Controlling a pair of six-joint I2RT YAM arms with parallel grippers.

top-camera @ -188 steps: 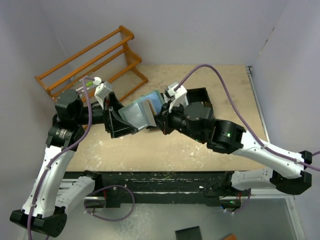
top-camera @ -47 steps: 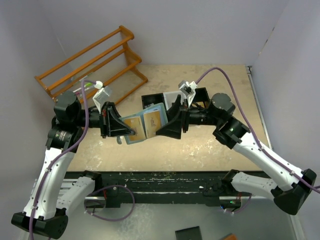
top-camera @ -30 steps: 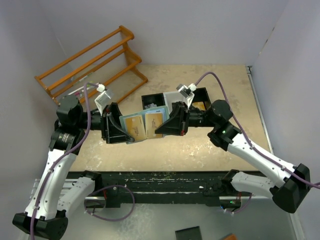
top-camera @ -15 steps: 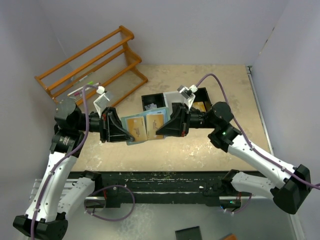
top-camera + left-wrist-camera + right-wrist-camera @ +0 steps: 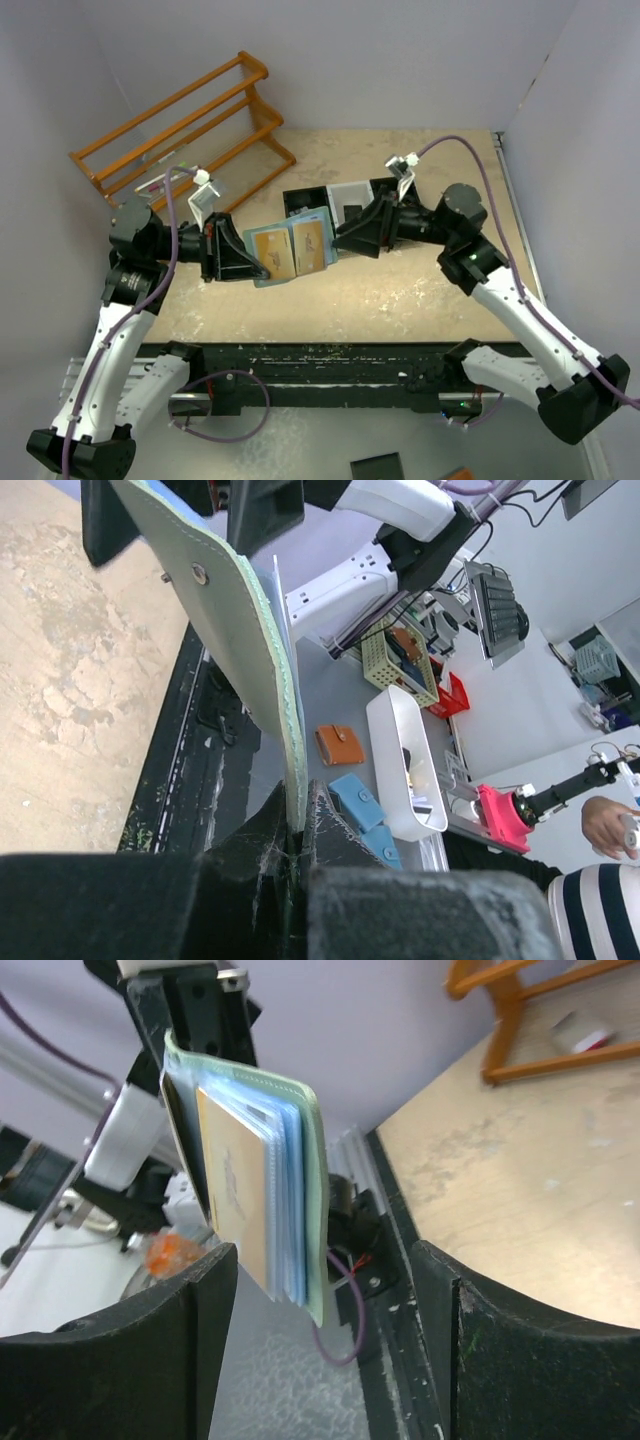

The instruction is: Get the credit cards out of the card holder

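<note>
The card holder (image 5: pixel 262 281) hangs spread open above the table's middle, its light blue inside facing up. Two tan-printed credit cards (image 5: pixel 273 252) sit side by side in its slots. My left gripper (image 5: pixel 252 266) is shut on the holder's left edge; in the left wrist view the teal-green cover (image 5: pixel 235 630) with its snap rises from the pinched jaws of the left gripper (image 5: pixel 297 825). My right gripper (image 5: pixel 342 238) stands open just right of the holder, not touching it. In the right wrist view the card holder (image 5: pixel 312 1200) shows edge-on beyond the open right gripper (image 5: pixel 325 1290), a tan card (image 5: pixel 230 1180) facing left.
A black-and-white compartment bin tray (image 5: pixel 350 197) lies on the table behind the holder, partly under my right arm. A wooden rack (image 5: pixel 185 125) stands at the back left. The table's black front edge (image 5: pixel 330 360) runs below both grippers.
My right gripper has opened, let go of the holder's right edge and drawn back to the right. My left gripper has shut on the left edge and now holds it alone.
</note>
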